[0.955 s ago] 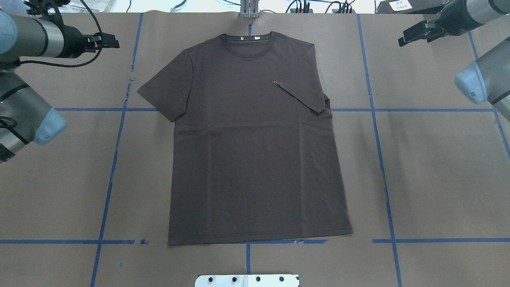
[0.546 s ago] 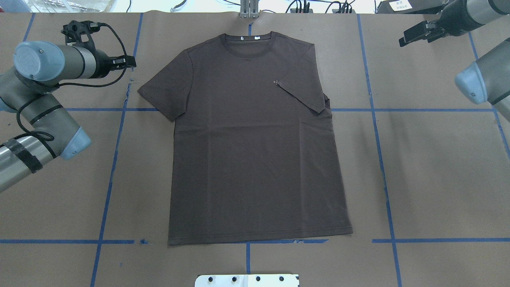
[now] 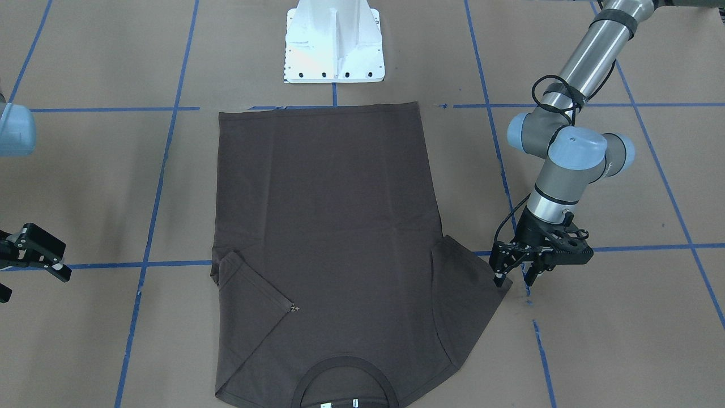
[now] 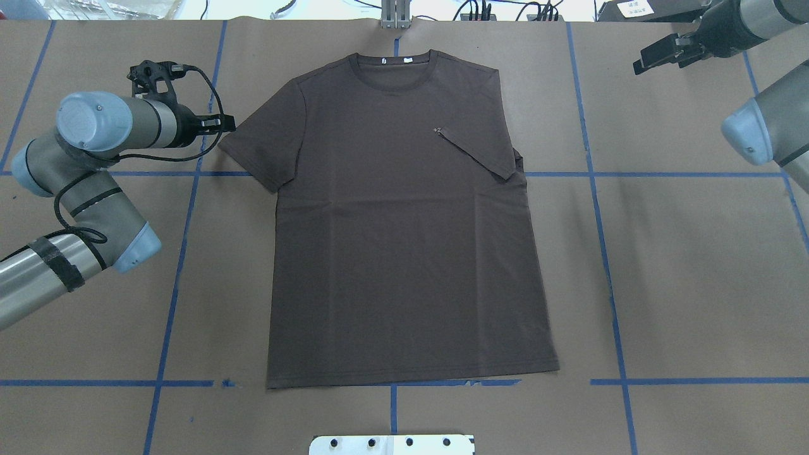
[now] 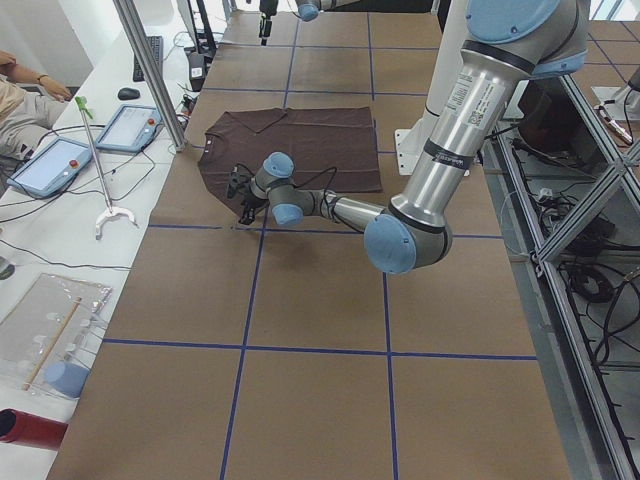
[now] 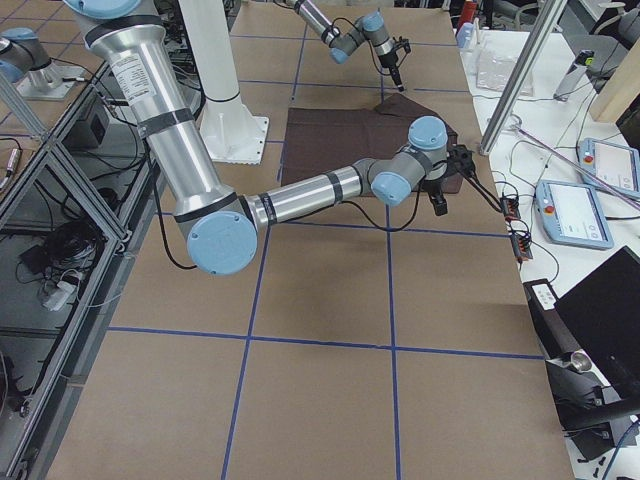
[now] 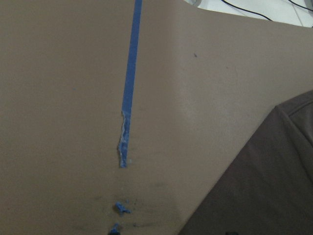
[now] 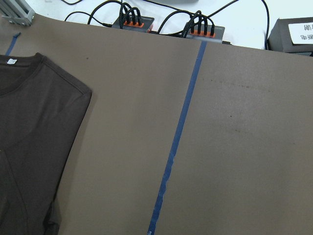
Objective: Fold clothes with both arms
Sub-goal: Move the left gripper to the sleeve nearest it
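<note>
The dark brown-grey T-shirt [image 4: 404, 240] lies flat on the table with its collar [image 4: 395, 69] at the far edge. Its right-hand sleeve [image 4: 480, 151] is folded in over the chest, next to the small pale logo [image 4: 437, 130]. The other sleeve [image 4: 262, 148] lies spread out. My left gripper [image 4: 224, 123] is open and low at that sleeve's outer edge; in the front view [image 3: 515, 279] one fingertip is over that edge. My right gripper [image 4: 639, 63] is open and empty, held up well to the right of the shirt.
The white pedestal base [image 3: 334, 45] stands at the near edge by the shirt's hem. Blue tape lines [image 4: 600, 208] cross the brown paper. Power strips and cables [image 8: 166, 24] lie along the far edge. Operators' tablets [image 5: 50, 165] lie beyond the table.
My left arm has swung in from the far left towards the shirt, bringing its gripper down to the spread sleeve's edge. The right arm and the shirt have not moved.
</note>
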You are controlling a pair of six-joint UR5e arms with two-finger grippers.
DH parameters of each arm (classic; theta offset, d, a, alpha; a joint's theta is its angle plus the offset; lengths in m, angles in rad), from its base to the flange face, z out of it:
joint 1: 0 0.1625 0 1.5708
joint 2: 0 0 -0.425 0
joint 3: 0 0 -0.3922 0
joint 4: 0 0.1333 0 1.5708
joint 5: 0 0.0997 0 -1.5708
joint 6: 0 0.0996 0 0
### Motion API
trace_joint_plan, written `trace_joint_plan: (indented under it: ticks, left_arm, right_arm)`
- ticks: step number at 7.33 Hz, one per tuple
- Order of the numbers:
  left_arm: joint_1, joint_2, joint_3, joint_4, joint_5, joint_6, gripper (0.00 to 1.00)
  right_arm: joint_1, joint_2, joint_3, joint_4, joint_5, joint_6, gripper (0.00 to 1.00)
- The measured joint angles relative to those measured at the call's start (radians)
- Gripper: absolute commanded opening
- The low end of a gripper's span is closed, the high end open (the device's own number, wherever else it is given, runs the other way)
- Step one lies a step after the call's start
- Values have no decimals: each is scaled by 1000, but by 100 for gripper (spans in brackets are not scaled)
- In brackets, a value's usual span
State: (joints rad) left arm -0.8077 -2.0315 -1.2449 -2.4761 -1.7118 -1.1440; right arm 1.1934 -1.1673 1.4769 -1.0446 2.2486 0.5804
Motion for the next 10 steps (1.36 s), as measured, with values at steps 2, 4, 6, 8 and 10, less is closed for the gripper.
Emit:
trace_joint_plan:
  ticks: [2,4,6,8,10]
  left_arm:
    - [12,-2,5,-1,8,1,68]
    - [18,-4,10,-2,14,3,68]
    - [21,-6,18,-1,15,3,64]
    - [22,-10,20,-1,15,3,32]
    - [24,-12,21,-2,21,1,0]
  right_arm:
    - [0,-1,-2,0,-3,0,100]
    - [-1,0,-3,0,-11,1,100]
    - [-1,0,-3,0,-12,1,100]
    - [-2,-1,-5,0,-12,1,100]
    - [-2,-2,-6,0,-12,1,100]
